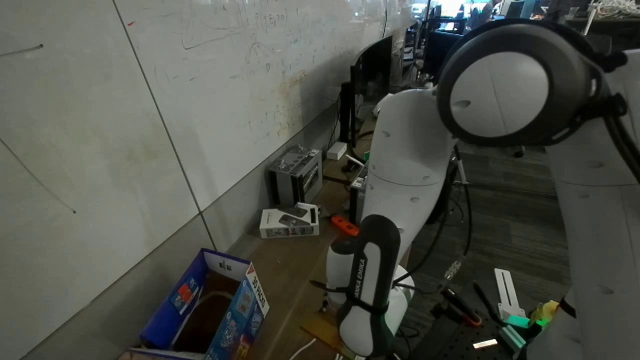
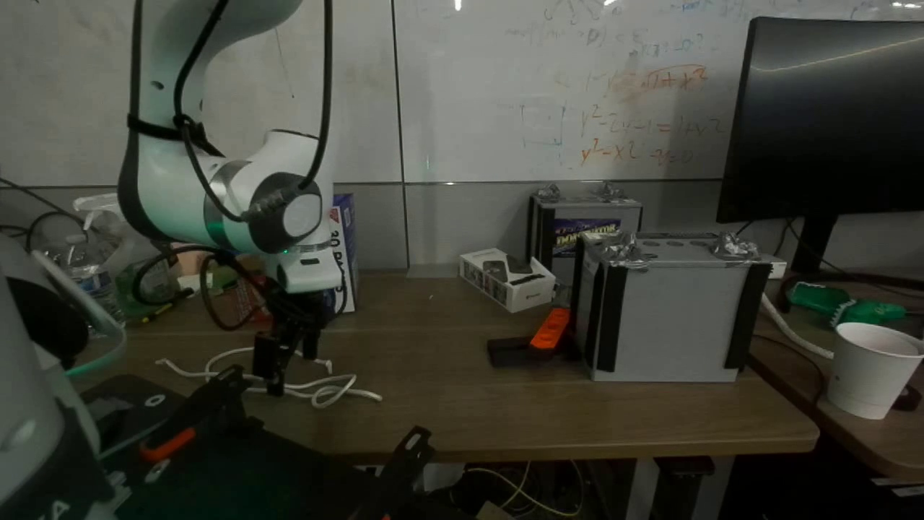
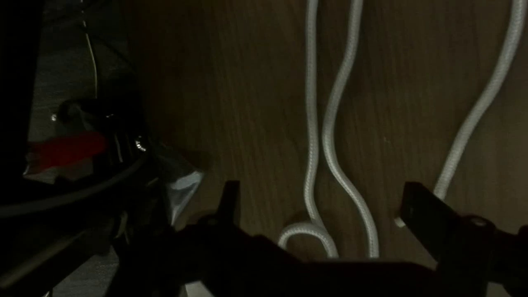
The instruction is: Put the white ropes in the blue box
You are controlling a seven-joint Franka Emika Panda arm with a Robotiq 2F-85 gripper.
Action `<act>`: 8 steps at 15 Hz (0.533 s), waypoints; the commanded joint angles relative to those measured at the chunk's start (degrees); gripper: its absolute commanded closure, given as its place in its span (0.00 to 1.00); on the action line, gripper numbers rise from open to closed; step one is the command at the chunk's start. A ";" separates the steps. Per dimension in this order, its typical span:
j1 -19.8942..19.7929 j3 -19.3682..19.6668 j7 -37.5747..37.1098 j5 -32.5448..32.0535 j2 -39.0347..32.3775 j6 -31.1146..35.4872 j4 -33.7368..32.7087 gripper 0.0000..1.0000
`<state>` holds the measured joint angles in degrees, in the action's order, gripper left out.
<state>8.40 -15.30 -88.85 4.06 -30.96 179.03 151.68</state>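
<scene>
White ropes [image 2: 332,393] lie in loose curls on the table in an exterior view. Beneath the wrist camera, two strands of white rope [image 3: 312,123] run between my fingers, one ending in a small loop. Another stretch of rope [image 3: 474,111] passes beyond the right-hand finger. My gripper [image 3: 321,185] is open just above them, pointing down, and holds nothing. The blue box [image 1: 232,327] stands open-topped against the wall; a pale curved strand, perhaps rope, shows inside. In an exterior view the arm hides most of the blue box [image 2: 349,245].
A white device box [image 2: 509,282], an orange tool [image 2: 552,328] and a grey case [image 2: 671,310] stand further along the table. Bottles [image 2: 86,278] and dark cables are beside the arm. Black clamps [image 2: 404,462] jut up near the table's front edge.
</scene>
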 commanded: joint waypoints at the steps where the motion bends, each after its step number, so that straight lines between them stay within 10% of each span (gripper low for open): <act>1: 0.14 -0.83 5.02 5.10 -3.48 2.60 -1.73 0.00; 8: 2.81 1.44 8.85 9.93 -6.16 6.55 -3.18 0.00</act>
<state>9.28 -15.09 -82.52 11.35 -35.77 182.52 149.28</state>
